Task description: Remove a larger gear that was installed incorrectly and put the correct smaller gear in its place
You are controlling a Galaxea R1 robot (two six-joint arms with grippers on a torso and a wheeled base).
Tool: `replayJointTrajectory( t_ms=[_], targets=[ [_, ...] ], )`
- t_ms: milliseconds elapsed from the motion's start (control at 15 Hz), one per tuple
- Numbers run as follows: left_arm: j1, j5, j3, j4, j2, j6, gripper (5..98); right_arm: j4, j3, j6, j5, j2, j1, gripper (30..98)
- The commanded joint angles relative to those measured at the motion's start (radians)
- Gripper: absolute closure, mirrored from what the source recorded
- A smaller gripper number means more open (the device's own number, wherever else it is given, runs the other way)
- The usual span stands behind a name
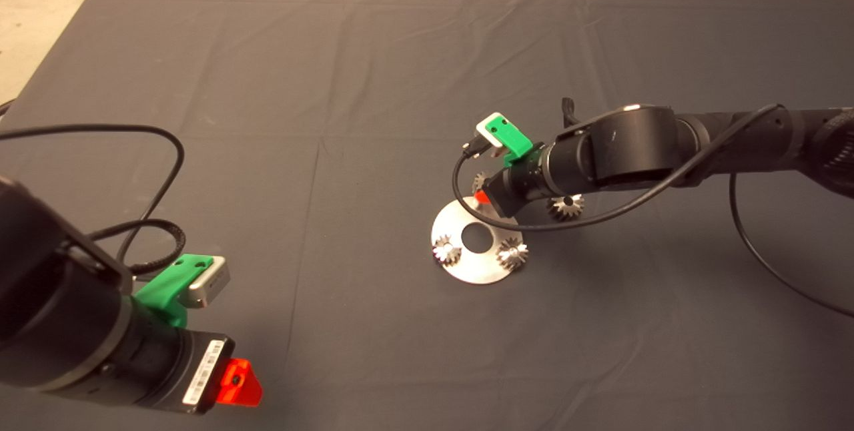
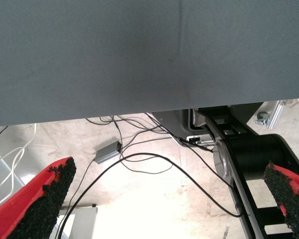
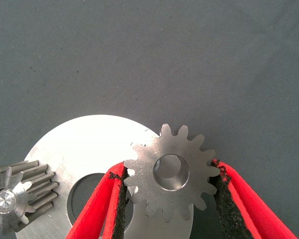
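Right wrist view: right gripper (image 3: 169,191) clamped on smaller gear (image 3: 171,172) at steel disc (image 3: 84,149) edge; left gripper (image 2: 164,199) spread wide, parked off bench.

robot lab | dark mat (image 1: 333,84) on table | loose cables (image 2: 139,164) on concrete floor

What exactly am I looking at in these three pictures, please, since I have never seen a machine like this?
It is a robot with two black arms working over a dark mat. One picture looks down from above; the other two come from cameras on the wrists. On the mat lies a round metal plate carrying two shiny gears, while the larger gear lies beside it. The right gripper has its red fingers on either side of the smaller gear, pads against its teeth. The left gripper waits open at the lower left mat edge, viewing floor cables.
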Motion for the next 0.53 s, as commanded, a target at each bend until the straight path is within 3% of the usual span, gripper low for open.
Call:
replayJointTrajectory(
  t_ms=[0, 467],
  targets=[
    [-0.005, 0.023, 0.011, -0.01, -0.006, 0.006, 5.8, 0.009, 0.007, -0.029, 0.003, 0.002, 0.021, 88.2],
    [-0.005, 0.022, 0.011, -0.011, -0.006, 0.006, 5.8, 0.003, 0.009, -0.031, 0.004, 0.023, 0.009, 88.2]
  ],
)
